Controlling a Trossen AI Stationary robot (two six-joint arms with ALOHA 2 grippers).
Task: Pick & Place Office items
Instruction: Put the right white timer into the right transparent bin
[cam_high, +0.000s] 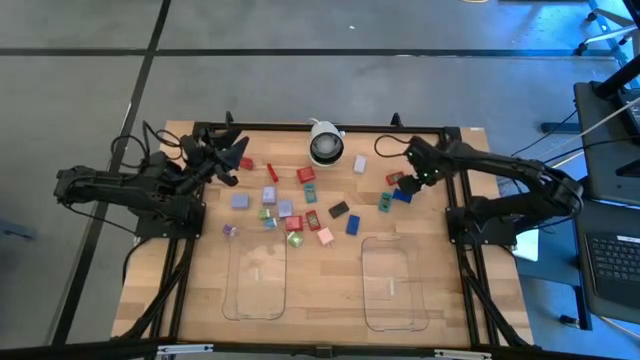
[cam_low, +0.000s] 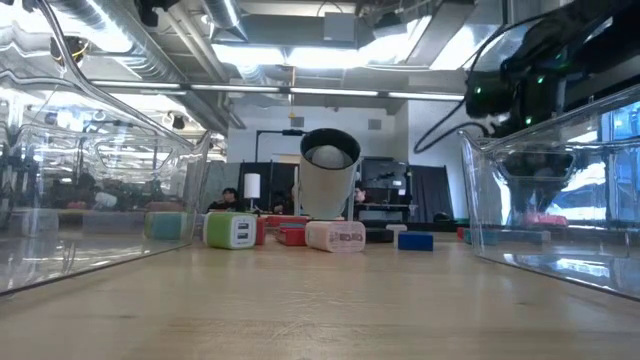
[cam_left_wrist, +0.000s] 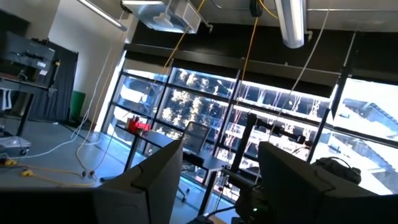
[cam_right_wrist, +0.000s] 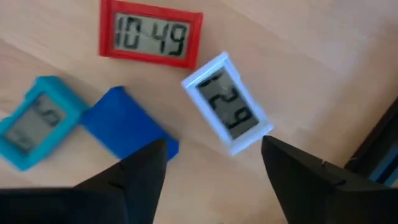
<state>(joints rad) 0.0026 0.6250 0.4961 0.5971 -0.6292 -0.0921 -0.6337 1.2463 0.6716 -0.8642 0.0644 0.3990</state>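
Note:
The office items lie scattered on the wooden table's middle: small red, lilac, black, blue, pink and green pieces. My right gripper points down, open, above the right-hand group. Below it lie a red clock, a pale-framed clock, a teal clock and a blue block, all flat on the wood. My left gripper is open at the table's far left, raised and tipped up toward the room, holding nothing.
A round white-and-black camera dome stands at the far middle. Two clear trays sit side by side near the front edge. A black frame rail runs around the table.

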